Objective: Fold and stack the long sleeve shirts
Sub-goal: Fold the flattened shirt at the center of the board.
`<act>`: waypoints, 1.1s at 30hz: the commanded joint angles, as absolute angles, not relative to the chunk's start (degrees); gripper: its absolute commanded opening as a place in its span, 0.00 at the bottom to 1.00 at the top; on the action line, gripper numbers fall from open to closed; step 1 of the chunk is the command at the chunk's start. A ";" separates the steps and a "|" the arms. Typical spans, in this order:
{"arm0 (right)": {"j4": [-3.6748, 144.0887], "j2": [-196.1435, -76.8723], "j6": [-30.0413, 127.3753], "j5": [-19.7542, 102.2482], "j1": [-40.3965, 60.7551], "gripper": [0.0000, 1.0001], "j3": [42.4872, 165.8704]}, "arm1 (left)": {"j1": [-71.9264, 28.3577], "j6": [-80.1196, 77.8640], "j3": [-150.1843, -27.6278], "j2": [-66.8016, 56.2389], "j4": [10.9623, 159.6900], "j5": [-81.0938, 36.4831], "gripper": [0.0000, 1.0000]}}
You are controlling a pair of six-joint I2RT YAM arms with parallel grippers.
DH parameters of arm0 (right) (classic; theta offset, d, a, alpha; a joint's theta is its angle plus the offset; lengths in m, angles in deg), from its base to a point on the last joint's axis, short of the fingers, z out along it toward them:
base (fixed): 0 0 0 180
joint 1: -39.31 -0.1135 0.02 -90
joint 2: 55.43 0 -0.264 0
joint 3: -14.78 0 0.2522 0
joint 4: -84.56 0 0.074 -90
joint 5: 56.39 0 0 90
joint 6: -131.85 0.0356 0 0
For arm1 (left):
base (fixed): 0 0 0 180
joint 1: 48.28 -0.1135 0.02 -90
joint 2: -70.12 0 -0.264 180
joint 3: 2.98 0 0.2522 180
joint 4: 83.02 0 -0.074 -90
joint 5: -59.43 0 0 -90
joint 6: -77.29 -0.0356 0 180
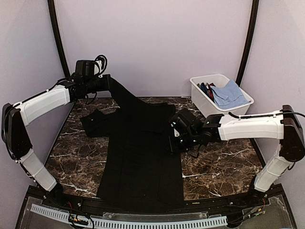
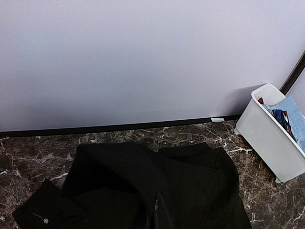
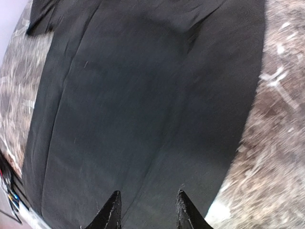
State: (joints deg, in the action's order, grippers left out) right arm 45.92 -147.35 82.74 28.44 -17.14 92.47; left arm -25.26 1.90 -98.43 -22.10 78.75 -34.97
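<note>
A black long sleeve shirt [image 1: 140, 157] lies spread on the marble table [image 1: 224, 167], its body running from the back to the front edge. One sleeve [image 1: 95, 123] is bunched at the left. My left gripper [image 1: 106, 82] is raised at the back left, shut on an upper part of the shirt, which drapes down from it to the table. In the left wrist view the black cloth [image 2: 157, 181] covers the fingers at the bottom edge. My right gripper [image 3: 148, 202] hovers open over the shirt's right side [image 3: 143, 105], with nothing between its fingers.
A white bin [image 1: 204, 100] holding blue cloth [image 1: 229, 94] and other coloured items stands at the back right; it also shows in the left wrist view as the bin [image 2: 267, 143]. Walls close in the back and sides. Bare marble [image 3: 281, 157] lies right of the shirt.
</note>
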 commanded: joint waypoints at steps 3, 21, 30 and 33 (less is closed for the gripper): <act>46.34 -148.52 85.62 26.41 -22.43 0.38 89.16 | -25.52 2.93 -93.39 -13.83 79.37 -36.85 0.00; 48.44 -147.26 82.70 26.61 -13.92 0.38 88.12 | -25.43 15.75 -79.65 -1.47 73.36 -43.82 0.00; 49.88 -150.39 78.62 27.64 -7.02 0.38 93.40 | -25.43 21.15 -77.82 2.55 68.80 -43.95 0.00; 51.07 -152.26 77.52 28.77 -4.98 0.38 95.34 | -25.36 22.32 -77.69 3.83 67.78 -42.69 0.00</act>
